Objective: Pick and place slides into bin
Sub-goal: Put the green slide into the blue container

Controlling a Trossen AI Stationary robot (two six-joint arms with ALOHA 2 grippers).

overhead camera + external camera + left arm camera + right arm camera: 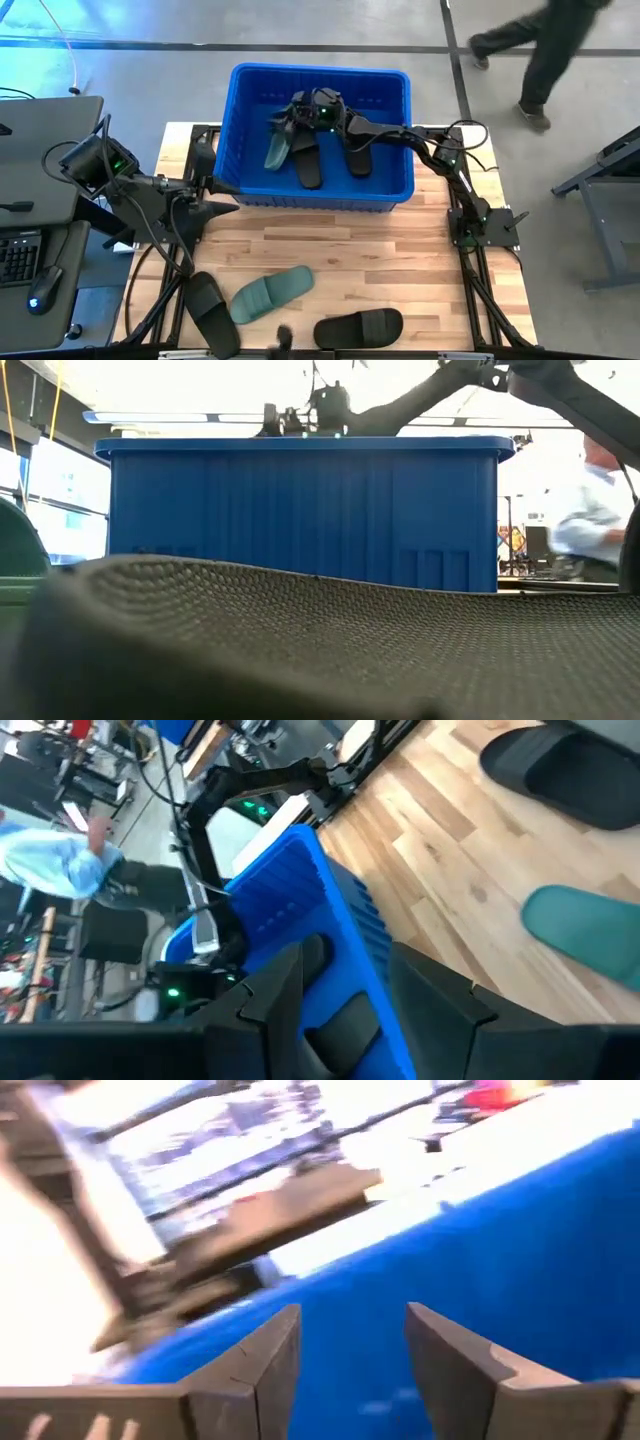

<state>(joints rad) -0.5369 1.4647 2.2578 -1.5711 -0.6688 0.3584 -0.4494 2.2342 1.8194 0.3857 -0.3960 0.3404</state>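
Right end effector [300, 112] over the far left part of the bin [385, 195], fingers [265, 1365] spread with bare blue wall between them, nothing pinched. Left end effector [340, 1010] at the bin's near left corner, dark angular fingers [275, 995] apart with the blue rim between them, not pressed on it.

Bin: bright blue plastic, rectangular, rolled rim, ribbed and slotted walls, set at the far middle of the worktop [400, 260]. Inside: one sage green slide [277, 150] at left, tilted, and two black slides [308, 160] side by side toward the middle, the second one [357, 150] further right.

Outside, along the near edge: a black slide [212, 312] at left, a green slide [270, 295] just right of it, another black slide [360, 327] further right. Rubber, matte, rounded soles with wide straps; pebbled tread of a dark sole [300, 650] filling the low view's foreground.

Worktop of pale wood planks, knotty, framed by dark rails. Grey floor with taped lines beyond; a keyboard [18, 255] and mouse [40, 298] on a desk at left; a person [545, 45] in a light blue shirt and dark trousers at far right.
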